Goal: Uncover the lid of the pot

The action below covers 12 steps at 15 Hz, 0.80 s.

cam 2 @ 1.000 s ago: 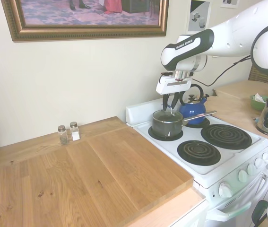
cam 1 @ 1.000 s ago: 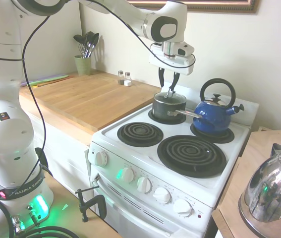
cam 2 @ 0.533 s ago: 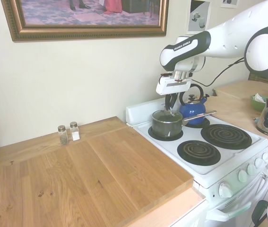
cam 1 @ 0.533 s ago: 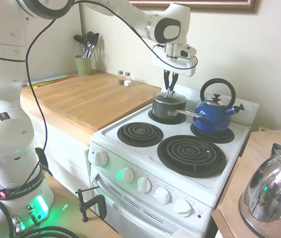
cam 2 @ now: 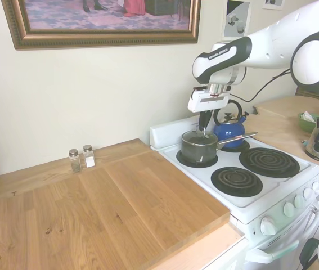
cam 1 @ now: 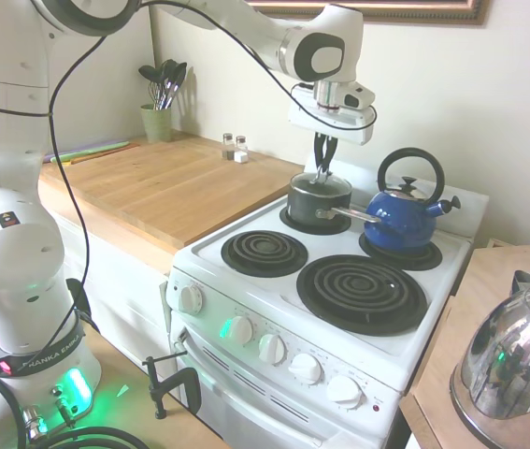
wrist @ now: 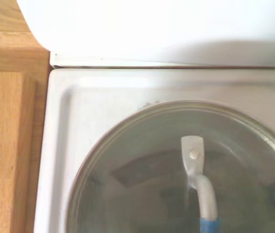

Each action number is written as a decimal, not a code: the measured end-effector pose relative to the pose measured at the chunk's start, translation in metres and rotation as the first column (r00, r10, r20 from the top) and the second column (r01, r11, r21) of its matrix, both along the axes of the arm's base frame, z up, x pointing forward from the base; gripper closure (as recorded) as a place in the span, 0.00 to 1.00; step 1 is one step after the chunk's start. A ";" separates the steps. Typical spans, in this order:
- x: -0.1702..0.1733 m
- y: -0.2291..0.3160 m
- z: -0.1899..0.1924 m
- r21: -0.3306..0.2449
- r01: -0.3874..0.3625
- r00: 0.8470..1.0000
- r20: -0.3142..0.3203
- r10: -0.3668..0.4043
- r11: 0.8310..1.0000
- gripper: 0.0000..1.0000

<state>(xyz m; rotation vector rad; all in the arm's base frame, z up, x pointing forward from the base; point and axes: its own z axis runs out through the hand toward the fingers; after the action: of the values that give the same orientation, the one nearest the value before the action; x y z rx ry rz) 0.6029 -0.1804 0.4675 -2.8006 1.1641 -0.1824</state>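
The small dark grey pot (cam 1: 313, 206) stands on the stove's back left burner, its long silver handle (cam 1: 350, 215) pointing toward the blue kettle. The glass lid (cam 1: 311, 186) rests across the pot's top; I see no clear gap under its rim. My gripper (cam 1: 322, 171) hangs straight down over the lid's middle, its fingers drawn together on the upright loop handle. From the other side, the gripper (cam 2: 203, 129) meets the lid (cam 2: 194, 136) on the pot (cam 2: 196, 152). The wrist view shows the lid (wrist: 142, 179) and its loop handle (wrist: 195, 162) close below.
A blue kettle (cam 1: 403, 222) sits on the burner right beside the pot. The two front burners (cam 1: 362, 293) are bare. A shiny steel kettle (cam 1: 512, 360) stands on the side counter. Salt and pepper shakers (cam 1: 234, 145) and a utensil cup (cam 1: 157, 122) stand on the wooden counter.
A second ago the fingers stood apart around the loop handle; they have since closed on it. The hand has shifted very slightly; the lid looks unmoved.
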 end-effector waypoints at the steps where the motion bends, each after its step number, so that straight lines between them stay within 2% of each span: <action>1: -0.005 0.003 0.015 -0.010 -0.006 1.000 0.021 0.006 1.000 1.00; 3: -0.023 0.023 0.052 -0.037 -0.033 0.997 0.066 0.035 0.999 1.00; 6: -0.056 0.109 0.084 -0.129 -0.053 0.993 0.097 0.066 0.990 1.00; 8: -0.075 0.188 0.077 -0.203 -0.063 0.991 0.102 0.085 0.977 1.00; 12: -0.097 0.313 0.034 -0.316 -0.092 0.990 0.077 0.122 0.944 1.00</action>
<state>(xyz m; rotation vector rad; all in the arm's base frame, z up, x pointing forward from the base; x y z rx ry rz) 0.5060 0.1327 0.5019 -3.0743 1.0377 -0.5291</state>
